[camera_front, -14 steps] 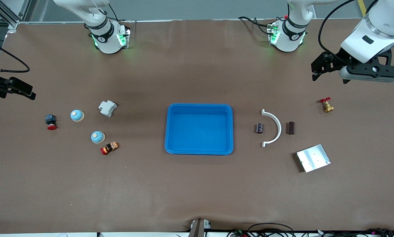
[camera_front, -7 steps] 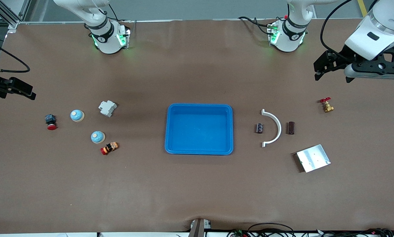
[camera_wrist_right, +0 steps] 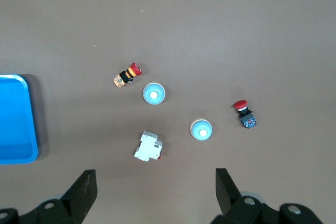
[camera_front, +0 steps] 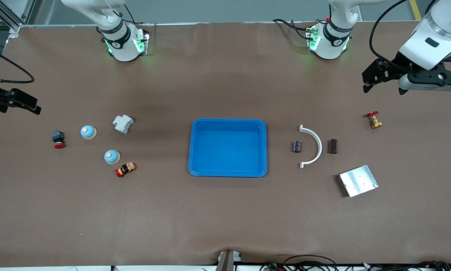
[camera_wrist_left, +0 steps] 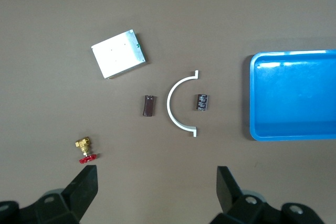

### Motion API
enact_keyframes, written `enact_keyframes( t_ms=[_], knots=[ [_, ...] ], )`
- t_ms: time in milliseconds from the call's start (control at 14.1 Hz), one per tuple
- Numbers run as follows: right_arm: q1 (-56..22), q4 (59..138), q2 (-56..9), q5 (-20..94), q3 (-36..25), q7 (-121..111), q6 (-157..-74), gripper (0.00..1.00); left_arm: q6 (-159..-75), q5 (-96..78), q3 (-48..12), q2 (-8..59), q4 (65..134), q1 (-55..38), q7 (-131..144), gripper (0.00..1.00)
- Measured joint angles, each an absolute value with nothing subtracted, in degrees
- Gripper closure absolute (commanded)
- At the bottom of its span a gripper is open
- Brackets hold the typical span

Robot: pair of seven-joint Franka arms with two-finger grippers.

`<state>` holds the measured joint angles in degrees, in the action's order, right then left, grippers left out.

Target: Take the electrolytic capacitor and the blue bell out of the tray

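Front view, change: the left gripper (camera_front: 366,88) is drifting up and toward the table's edge at the left arm's end compared with a second ago; the right gripper (camera_front: 37,110) and all table items are staying put.
Left gripper: fingers (camera_wrist_left: 84,187) are standing spread wide, holding nothing, touching nothing, hanging over bare table at about 12 o'clock of the brass valve (camera_front: 374,120).
Right gripper: fingers (camera_wrist_right: 84,190) are spread wide and empty; the arm is waiting over the table's edge at its own end.
Capacitor (camera_front: 297,146): lying at 3 o'clock of the blue tray (camera_front: 195,165), inside the white arc's (camera_front: 316,145) curve.
Bells: one bell (camera_front: 88,132) is sitting at 11 o'clock of the other bell (camera_front: 111,156).
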<state>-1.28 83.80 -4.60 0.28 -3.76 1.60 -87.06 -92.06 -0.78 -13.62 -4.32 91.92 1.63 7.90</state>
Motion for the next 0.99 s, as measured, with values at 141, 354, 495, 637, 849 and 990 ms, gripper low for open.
enact_keyframes(
  t_ms=[141, 354, 495, 637, 849, 990],
  knots=[
    [-1.3, 83.8, -4.6, 0.3, -3.8, 1.6, -87.1, 0.0, -92.1, -0.8, -13.6, -4.3, 91.9, 1.6, 7.1, 0.0],
    [-1.3, 83.8, -4.6, 0.4, -3.7, 1.6, -87.2, 0.0, -92.1, -0.8, -13.6, -4.3, 91.8, 1.6, 6.3, 0.0],
    [-1.3, 83.8, -4.7, 0.9, -3.7, 1.6, -87.3, 0.0, -92.0, -0.8, -13.5, -4.3, 91.8, 1.6, 6.3, 0.0],
    [-1.3, 83.8, -4.7, 1.1, -3.7, 1.6, -87.3, 0.0, -92.0, -0.7, -13.3, -4.3, 91.8, 1.7, 6.3, 0.0],
    [-1.3, 83.8, -4.7, 1.2, -3.7, 1.6, -87.3, 0.0, -91.9, -0.7, -13.3, -4.3, 91.8, 1.7, 6.3, 0.0],
    [-1.3, 83.8, -4.7, 1.3, -3.7, 1.6, -87.4, 0.0, -91.9, -0.7, -13.2, -4.3, 91.8, 1.7, 6.3, 0.0]
  ],
)
